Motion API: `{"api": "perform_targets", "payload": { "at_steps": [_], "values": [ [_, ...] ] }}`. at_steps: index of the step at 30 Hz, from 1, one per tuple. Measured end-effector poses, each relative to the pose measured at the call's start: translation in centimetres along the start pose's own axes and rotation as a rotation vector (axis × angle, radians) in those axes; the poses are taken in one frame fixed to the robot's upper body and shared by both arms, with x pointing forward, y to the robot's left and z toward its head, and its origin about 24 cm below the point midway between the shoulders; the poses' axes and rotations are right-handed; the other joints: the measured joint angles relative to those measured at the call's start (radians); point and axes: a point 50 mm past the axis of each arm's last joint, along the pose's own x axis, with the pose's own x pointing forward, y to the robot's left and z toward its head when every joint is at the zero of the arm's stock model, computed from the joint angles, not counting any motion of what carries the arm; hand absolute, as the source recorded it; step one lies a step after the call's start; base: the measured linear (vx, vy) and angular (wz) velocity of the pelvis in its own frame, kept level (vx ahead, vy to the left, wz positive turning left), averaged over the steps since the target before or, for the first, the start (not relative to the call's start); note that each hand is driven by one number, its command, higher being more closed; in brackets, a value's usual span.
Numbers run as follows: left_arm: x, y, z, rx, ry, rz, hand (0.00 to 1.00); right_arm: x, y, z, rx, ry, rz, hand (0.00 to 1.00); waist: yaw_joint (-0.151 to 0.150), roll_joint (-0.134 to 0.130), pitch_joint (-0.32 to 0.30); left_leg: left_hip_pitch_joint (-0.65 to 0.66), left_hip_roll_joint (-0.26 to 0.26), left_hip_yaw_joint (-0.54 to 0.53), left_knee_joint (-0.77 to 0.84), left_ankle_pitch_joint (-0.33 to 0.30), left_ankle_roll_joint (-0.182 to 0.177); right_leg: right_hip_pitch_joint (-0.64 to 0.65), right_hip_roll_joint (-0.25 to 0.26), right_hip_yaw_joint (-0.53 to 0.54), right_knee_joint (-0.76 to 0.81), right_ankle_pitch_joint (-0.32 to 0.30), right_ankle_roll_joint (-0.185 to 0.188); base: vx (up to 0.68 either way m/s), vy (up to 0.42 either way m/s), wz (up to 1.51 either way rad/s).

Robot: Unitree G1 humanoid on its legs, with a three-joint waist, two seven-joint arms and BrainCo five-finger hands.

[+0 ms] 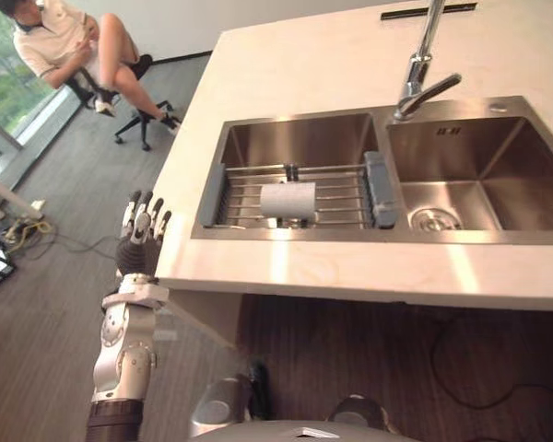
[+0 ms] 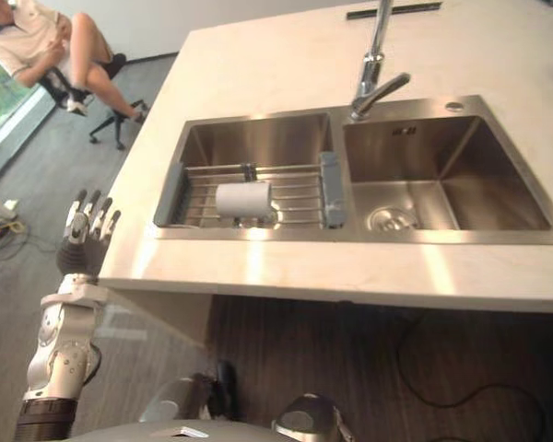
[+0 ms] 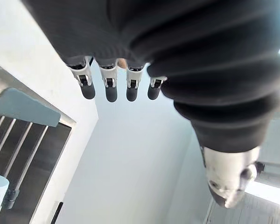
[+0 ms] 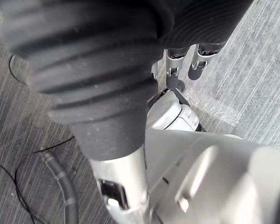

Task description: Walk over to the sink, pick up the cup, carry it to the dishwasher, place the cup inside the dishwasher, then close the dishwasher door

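Clearly the walk to the sink [image 1: 300, 138] is as good as done and the pick-up has not begun. From the left eye view, the cup [image 1: 288, 200] lies on its side on the wire rack [image 1: 336, 180] across the left basin, with the tap [image 1: 422, 74] further right. Its long axis runs side to side, along the front edge of the counter [image 1: 350, 276]. I cannot tell which end is the mouth. The left hand [image 1: 140, 241] is raised beside the counter's left end, fingers straight and slightly spread, holding nothing and well apart from the cup. A person [image 1: 64, 37] sits on a chair in the far corner.

From the right eye view, the layout reads the same, the cup resting mid-rack.

From the left wrist view, the fingers [image 3: 107, 91] stick out straight and free, and a sliver of the cup shows past the rack's grey end [image 3: 23, 107].

From the right wrist view, the right hand [image 4: 173, 65] hangs over the carpet [image 4: 256, 65], fingers loose and empty.

Next, I judge, a hand must reach over the rim and close around the cup's side, across that axis.
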Motion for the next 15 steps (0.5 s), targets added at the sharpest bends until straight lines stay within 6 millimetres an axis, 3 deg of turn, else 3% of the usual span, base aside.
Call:
{"api": "perform_targets", "payload": {
  "at_steps": [3,7,9,12,15],
  "values": [
    [0.6,-1.9,-1.2,-0.026,0.062,-0.121,0.0,0.0,0.3,-0.5,0.077,-0.001,0.002,0.0,-0.032,0.005,-0.045,0.044,-0.017,-0.025,-0.163,0.081,0.012,0.051,0.021,-0.071,-0.128,0.065,0.026,0.23,-0.012,0.26],
    [1.1,-4.4,-2.8,-0.013,0.12,-0.263,0.0,0.0,0.1,-0.8,0.116,-0.002,-0.003,0.0,-0.049,0.002,-0.051,0.073,-0.006,-0.039,-0.235,0.107,0.002,0.094,0.055,-0.111,-0.207,0.103,0.026,0.11,-0.045,0.09],
    [1.6,-6.8,-3.3,0.031,0.116,-0.358,0.0,0.0,-0.1,-0.7,0.092,-0.019,-0.015,0.0,-0.058,-0.005,-0.057,0.071,0.001,-0.042,-0.242,0.11,-0.001,0.118,0.073,-0.136,-0.266,0.133,0.021,0.08,-0.024,0.02],
    [2.6,-8.8,-2.0,0.055,0.039,-0.388,0.0,0.1,0.3,-0.5,0.105,-0.027,-0.002,0.0,-0.064,-0.009,-0.058,0.071,0.009,-0.036,-0.242,0.11,-0.001,0.135,0.091,-0.14,-0.32,0.163,0.016,0.02,-0.004,-0.08],
    [3.4,-9.2,-1.0,0.079,-0.013,-0.363,0.0,0.2,0.9,-0.5,0.101,-0.023,0.011,0.0,-0.069,-0.009,-0.058,0.073,0.017,-0.032,-0.242,0.11,-0.002,0.141,0.101,-0.14,-0.341,0.174,0.013,-0.04,-0.005,-0.11]
  ]
}}
